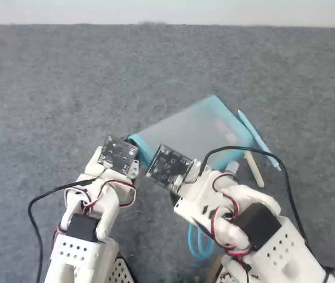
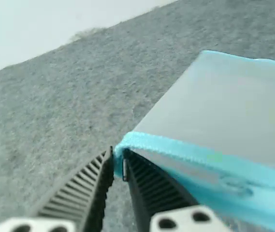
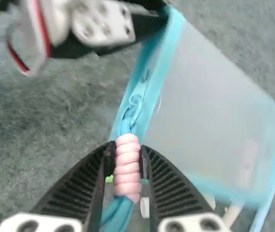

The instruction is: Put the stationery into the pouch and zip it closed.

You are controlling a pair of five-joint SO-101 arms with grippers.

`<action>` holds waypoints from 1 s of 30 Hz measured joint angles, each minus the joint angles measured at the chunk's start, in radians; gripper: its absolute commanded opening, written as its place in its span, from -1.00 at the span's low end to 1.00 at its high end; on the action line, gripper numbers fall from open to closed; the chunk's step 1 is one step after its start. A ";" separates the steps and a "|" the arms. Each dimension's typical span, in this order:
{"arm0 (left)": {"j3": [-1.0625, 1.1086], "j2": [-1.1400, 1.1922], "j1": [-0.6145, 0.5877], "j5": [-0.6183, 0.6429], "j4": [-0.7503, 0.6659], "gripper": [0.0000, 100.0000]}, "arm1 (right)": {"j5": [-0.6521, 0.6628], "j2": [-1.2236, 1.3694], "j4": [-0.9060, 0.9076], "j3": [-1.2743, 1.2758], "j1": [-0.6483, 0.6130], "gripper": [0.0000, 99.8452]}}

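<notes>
At the pouch [image 1: 196, 127] mouth, right jaws clamp the pink pull [image 3: 127, 164]

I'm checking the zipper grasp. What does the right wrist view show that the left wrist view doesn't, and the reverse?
Right wrist view adds: the pink beaded zipper pull clamped in the right hand, with the zipper track running from it along the pouch edge. Left wrist view adds: the pale wall beyond the grey surface, and, up close, the left hand nipping the teal corner trim. Both share: the translucent pouch, the left hand at its corner, and the grey surface.
</notes>
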 measured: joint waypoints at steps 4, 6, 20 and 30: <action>-0.017 0.000 -0.032 0.011 0.081 -0.98 | 0.000 0.003 -0.012 0.000 0.083 -0.99; -0.038 -0.002 -0.040 0.032 0.133 -0.98 | 0.000 0.003 -0.012 0.000 0.098 -0.99; -0.051 0.000 -0.040 0.037 0.170 -0.47 | -0.011 0.003 -0.011 0.000 -0.015 -0.99; 0.000 0.000 0.028 -0.034 0.087 -0.52 | 0.011 -0.005 0.003 0.000 -0.103 -0.99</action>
